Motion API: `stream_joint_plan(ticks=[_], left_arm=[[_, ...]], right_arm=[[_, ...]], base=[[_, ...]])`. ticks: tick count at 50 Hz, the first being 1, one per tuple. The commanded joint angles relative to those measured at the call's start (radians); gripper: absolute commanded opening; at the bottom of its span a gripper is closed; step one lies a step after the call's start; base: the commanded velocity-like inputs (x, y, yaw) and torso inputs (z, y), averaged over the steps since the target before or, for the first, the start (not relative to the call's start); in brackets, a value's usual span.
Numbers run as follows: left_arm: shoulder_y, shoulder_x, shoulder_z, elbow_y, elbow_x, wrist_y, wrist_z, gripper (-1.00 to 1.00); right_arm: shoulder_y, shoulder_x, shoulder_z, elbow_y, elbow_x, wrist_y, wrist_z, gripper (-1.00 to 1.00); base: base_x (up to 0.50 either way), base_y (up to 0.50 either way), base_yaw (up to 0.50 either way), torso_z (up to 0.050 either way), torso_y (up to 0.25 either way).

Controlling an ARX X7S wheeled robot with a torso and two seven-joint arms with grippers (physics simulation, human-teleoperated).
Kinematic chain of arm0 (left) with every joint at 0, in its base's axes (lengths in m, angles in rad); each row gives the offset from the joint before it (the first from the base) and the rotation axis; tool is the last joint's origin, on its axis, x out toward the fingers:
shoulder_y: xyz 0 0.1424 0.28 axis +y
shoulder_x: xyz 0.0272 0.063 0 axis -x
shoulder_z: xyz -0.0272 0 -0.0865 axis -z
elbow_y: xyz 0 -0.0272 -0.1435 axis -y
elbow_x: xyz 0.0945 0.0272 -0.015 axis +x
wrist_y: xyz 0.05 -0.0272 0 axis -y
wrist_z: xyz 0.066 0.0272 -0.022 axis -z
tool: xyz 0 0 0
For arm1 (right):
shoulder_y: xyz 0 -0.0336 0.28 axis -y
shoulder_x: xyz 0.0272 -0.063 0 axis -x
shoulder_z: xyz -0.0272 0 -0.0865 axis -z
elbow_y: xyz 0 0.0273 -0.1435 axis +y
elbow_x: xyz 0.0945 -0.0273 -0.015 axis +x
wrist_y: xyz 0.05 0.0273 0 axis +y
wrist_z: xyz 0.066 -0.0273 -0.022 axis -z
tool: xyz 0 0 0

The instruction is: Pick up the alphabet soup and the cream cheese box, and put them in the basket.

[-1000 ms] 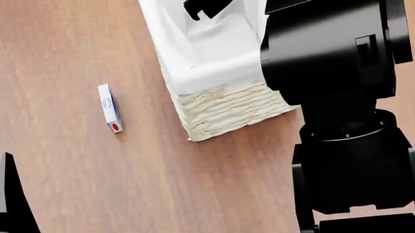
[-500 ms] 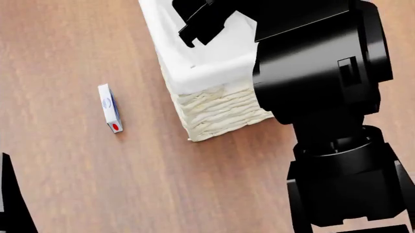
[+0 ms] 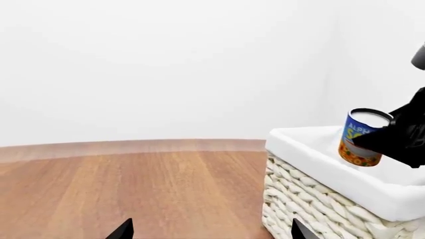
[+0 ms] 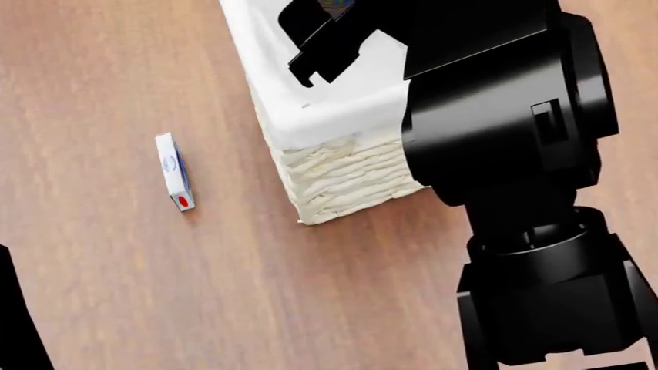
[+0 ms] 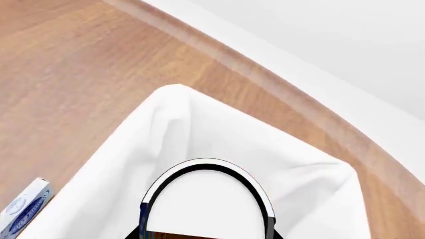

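My right gripper (image 3: 391, 140) is shut on the alphabet soup (image 3: 361, 138), a blue and yellow can with a white top. It holds the can upright over the open basket (image 3: 319, 199). In the right wrist view the can top (image 5: 207, 196) sits above the white liner (image 5: 192, 129). The cream cheese box (image 4: 175, 171) lies flat on the wooden floor left of the basket (image 4: 344, 173); it also shows in the right wrist view (image 5: 23, 211). My left gripper (image 3: 212, 235) is open and empty, low over the floor, beside the basket.
My right arm (image 4: 504, 116) covers the right part of the head view and part of the basket. A sliver of my left arm (image 4: 12, 324) shows at the lower left. Wooden floor (image 4: 154, 285) lies around the box; a white wall (image 3: 166, 69) stands behind.
My right arm has swung further left over the basket with the can. The box and basket have not moved. My left arm has slipped slightly lower in view.
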State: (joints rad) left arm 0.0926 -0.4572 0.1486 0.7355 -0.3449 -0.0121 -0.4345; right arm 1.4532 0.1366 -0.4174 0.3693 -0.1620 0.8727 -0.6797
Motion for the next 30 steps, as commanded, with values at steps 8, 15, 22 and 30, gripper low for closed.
stream_joint_plan(ticks=[8, 15, 22, 30], left_arm=[[0.004, -0.004, -0.002, 0.0, -0.005, 0.006, -0.004, 1.0], [0.006, -0.005, -0.002, -0.004, -0.005, 0.01, -0.005, 1.0], [0.008, -0.008, -0.002, -0.003, -0.007, 0.011, -0.006, 1.0], [0.01, -0.01, 0.001, 0.001, -0.003, 0.01, -0.009, 1.0]], right_arm=[[0.015, 0.009, -0.022, 0.009, -0.013, -0.022, -0.001, 1.0], [0.028, 0.006, -0.027, 0.023, -0.009, -0.025, 0.001, 1.0], [0.017, 0.011, -0.028, 0.014, -0.006, -0.026, 0.007, 1.0], [0.003, 0.025, -0.012, -0.07, 0.001, 0.014, 0.009, 1.0]], base=[[0.0, 0.0, 0.0, 0.0, 0.001], [0.0, 0.0, 0.0, 0.0, 0.0], [0.0, 0.0, 0.0, 0.0, 0.0], [0.0, 0.0, 0.0, 0.0, 0.0]])
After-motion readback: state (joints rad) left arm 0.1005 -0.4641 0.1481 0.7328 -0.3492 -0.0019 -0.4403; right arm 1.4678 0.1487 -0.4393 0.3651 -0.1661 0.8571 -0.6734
